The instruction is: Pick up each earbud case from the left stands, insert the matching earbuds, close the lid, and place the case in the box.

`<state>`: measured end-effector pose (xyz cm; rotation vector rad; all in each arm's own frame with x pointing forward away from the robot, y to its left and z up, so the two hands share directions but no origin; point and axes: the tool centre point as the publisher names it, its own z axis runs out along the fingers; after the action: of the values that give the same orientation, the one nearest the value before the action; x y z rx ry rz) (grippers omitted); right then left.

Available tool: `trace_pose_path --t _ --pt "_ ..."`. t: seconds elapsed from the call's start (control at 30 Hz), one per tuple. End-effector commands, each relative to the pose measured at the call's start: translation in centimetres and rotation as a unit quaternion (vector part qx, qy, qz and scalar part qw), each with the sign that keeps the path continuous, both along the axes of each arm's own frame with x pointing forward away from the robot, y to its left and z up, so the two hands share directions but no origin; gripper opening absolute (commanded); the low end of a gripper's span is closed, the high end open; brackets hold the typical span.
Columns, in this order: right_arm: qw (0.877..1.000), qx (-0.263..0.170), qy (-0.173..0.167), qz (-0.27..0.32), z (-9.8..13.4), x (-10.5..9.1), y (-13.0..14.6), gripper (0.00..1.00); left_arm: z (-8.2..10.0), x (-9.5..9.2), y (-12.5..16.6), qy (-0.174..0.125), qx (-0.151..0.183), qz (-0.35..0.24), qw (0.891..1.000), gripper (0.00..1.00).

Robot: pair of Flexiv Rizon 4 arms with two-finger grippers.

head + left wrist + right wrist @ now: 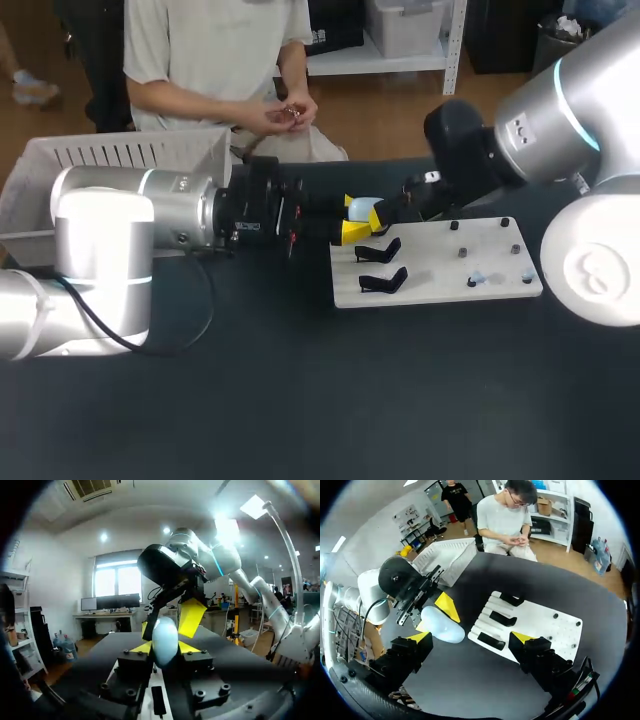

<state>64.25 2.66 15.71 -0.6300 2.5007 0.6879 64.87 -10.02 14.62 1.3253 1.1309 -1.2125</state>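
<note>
Hold the pale earbud case [442, 625] firmly pinched in the fingers of the left gripper [355, 220], aloft over the dark surface [300, 400] just beside the white stand board [440, 270], while easing the wide-spread fingers of the right gripper [471, 640] in squarely, without knocking it askew.

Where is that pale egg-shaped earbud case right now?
The earbud case is clamped in the left pincer, in the air by the white board's left edge, near the black stands.
</note>
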Motion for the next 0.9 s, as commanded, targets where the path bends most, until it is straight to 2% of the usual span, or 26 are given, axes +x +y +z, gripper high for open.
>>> trace_pose_path --t 0.03,0.27,0.47,0.57,0.63,0.67,0.77,0.8,0.9 --pt "1.000 -0.001 -0.002 -0.010 0.1 0.3 -0.1 1.00 0.0 0.1 0.0 0.000 0.000 -0.001 1.000 0.00" --pt "1.000 0.003 -0.013 -0.026 0.7 1.0 -0.6 1.00 0.0 0.1 0.0 0.000 0.000 -0.001 1.000 0.00" --pt "0.998 0.000 -0.048 -0.042 2.8 1.8 -2.0 1.00 0.0 0.1 0.0 0.000 0.000 -0.001 1.000 0.00" --pt "0.995 -0.042 -0.079 -0.053 3.8 2.3 -3.8 1.00 0.0 0.1 0.0 0.000 0.000 -0.001 1.000 0.00" --pt "0.989 -0.097 -0.099 -0.060 4.1 2.6 -5.3 1.00 0.0 0.1 0.0 0.000 0.000 -0.001 1.000 0.00" --pt "0.987 -0.110 -0.100 -0.062 4.1 2.7 -5.9 1.00 0.0 0.1 0.0 0.000 0.000 -0.001 1.000 0.00" --pt "0.980 -0.165 -0.089 -0.067 3.8 2.8 -8.3 1.00 0.0 0.1 0.0 0.000 0.000 -0.001 1.000 0.00" --pt "0.977 -0.188 -0.081 -0.068 3.5 2.8 -9.4 1.00 0.0 0.1 0.0 0.000 0.000 -0.001 1.000 0.00" --pt "0.971 -0.219 -0.045 -0.082 2.5 2.6 -11.7 1.00 0.0 0.1 0.0 0.000 0.000 -0.001 1.000 0.00"
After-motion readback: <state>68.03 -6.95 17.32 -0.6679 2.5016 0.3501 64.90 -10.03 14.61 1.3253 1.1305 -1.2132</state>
